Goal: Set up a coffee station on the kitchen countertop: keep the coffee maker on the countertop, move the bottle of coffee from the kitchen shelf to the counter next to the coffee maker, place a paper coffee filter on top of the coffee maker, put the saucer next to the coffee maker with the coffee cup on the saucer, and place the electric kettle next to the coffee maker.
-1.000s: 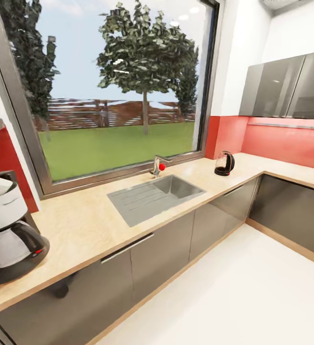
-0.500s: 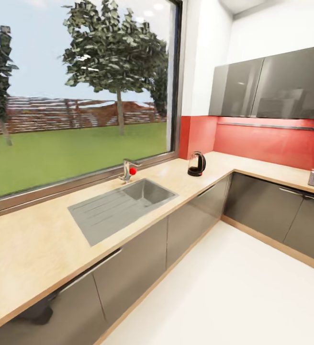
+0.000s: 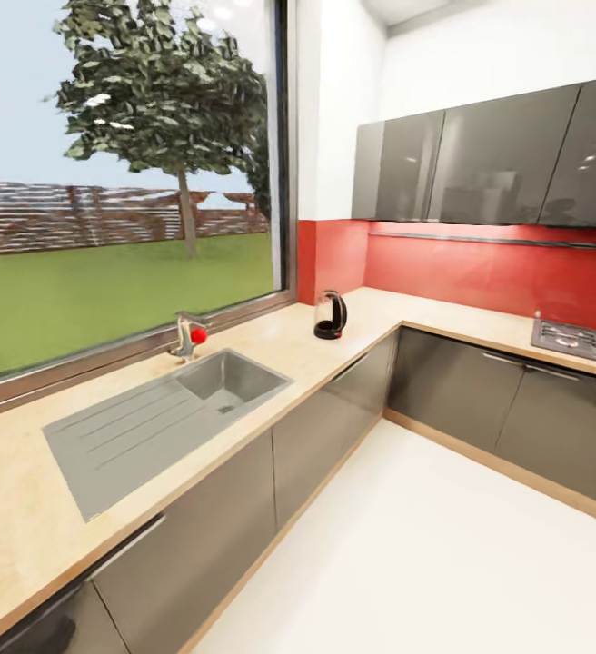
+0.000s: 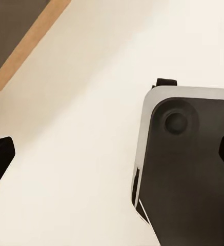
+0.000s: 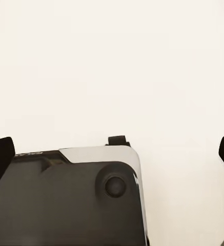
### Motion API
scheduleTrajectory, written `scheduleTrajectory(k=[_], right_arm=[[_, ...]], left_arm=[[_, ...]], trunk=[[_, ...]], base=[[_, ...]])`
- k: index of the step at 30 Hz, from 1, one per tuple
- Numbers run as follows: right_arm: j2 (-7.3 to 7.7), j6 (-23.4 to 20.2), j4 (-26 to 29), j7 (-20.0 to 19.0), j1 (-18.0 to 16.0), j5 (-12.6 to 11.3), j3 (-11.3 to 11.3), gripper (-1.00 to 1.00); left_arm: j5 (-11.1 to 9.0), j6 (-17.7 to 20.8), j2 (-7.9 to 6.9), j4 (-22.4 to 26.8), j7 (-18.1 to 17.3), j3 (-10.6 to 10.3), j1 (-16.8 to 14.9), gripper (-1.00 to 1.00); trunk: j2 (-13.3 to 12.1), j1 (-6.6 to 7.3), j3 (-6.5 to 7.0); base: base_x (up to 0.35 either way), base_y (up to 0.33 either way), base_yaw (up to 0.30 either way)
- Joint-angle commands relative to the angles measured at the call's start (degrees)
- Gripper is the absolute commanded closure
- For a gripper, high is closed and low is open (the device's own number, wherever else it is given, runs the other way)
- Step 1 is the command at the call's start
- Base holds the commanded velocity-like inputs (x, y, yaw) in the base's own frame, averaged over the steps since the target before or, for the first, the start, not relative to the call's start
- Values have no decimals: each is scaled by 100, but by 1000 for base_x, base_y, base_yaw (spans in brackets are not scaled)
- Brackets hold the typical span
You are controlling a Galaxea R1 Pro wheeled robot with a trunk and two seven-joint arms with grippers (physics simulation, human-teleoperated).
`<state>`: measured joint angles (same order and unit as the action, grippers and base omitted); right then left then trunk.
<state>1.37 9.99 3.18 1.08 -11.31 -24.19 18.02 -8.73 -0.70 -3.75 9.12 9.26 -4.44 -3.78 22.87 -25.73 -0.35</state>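
The electric kettle [image 3: 331, 315] is seen on the countertop [image 3: 271, 341] by the corner, beyond the sink [image 3: 166, 413]. Both grippers are spread wide, empty. Fetching it appears underway; an approach is needed next.

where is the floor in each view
head: floor at lower right, below the cabinets
left wrist: floor between tan plinth and robot base
right wrist: floor beyond the base
shared landmark: the plinth, also in head view

Home kitchen: sink [image 3: 166, 413], hob [image 3: 578, 341], countertop [image 3: 289, 341] w/ cabinets [image 3: 480, 168].
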Motion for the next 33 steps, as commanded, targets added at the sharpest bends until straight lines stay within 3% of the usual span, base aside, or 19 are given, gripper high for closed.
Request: scheduleTrajectory(k=[1,33], right_arm=[[1,11,-2,10,-2,-44,46,-100],[1,12,-6,6,-2,-42,53,-100]], left_arm=[[-58,-8,-3,3,23,-48,1,-100],[-58,-27,-4,6,14,-57,1,-100]], trunk=[[4,-5,-4],[4,-5,-4]], base=[[280,-167,-288],[280,-167,-291]])
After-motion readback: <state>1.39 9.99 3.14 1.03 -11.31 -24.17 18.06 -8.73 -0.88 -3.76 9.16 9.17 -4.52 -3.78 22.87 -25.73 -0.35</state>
